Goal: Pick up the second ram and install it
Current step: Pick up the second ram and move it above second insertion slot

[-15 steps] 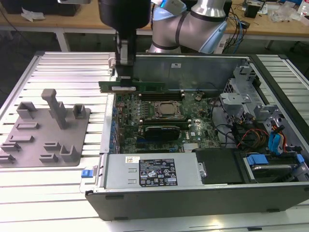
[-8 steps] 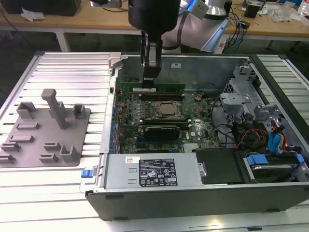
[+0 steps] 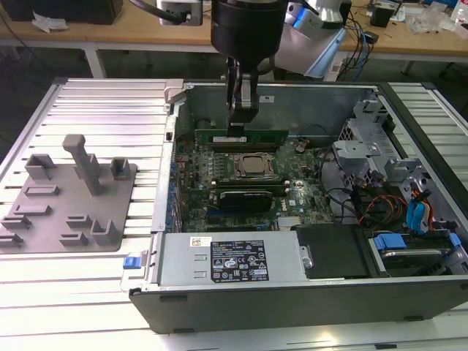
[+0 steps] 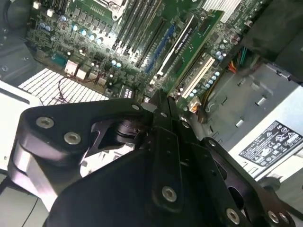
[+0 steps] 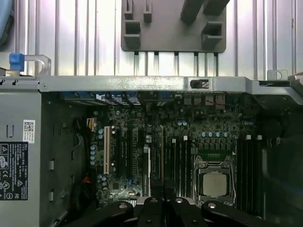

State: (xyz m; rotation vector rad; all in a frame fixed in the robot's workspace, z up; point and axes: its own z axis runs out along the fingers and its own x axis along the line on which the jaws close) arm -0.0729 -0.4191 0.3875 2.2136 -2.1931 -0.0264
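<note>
— What is everything resting on?
— A ribbed metal table (image 3: 95,110). Behind it runs a wooden worktop (image 3: 409,40) with cables (image 3: 358,33) trailing over it.
— And on the table?
— An open computer case (image 3: 292,300), lying flat. On the exterior view's left lies a grey slotted holder (image 3: 44,219).
— Where is the second ram (image 3: 267,136)?
— On edge in the slots on the far side of the CPU socket (image 3: 253,167). The end effector (image 3: 241,117) hangs right at its top edge; whether it is clenched on the stick or released, I cannot tell.
— Anything crowding it?
— The case's back wall is just behind. A black expansion card (image 3: 245,197) sits on the socket's near side, the power supply (image 3: 230,259) nearer still, and a drive cage (image 3: 365,157) on the exterior view's right.
</note>
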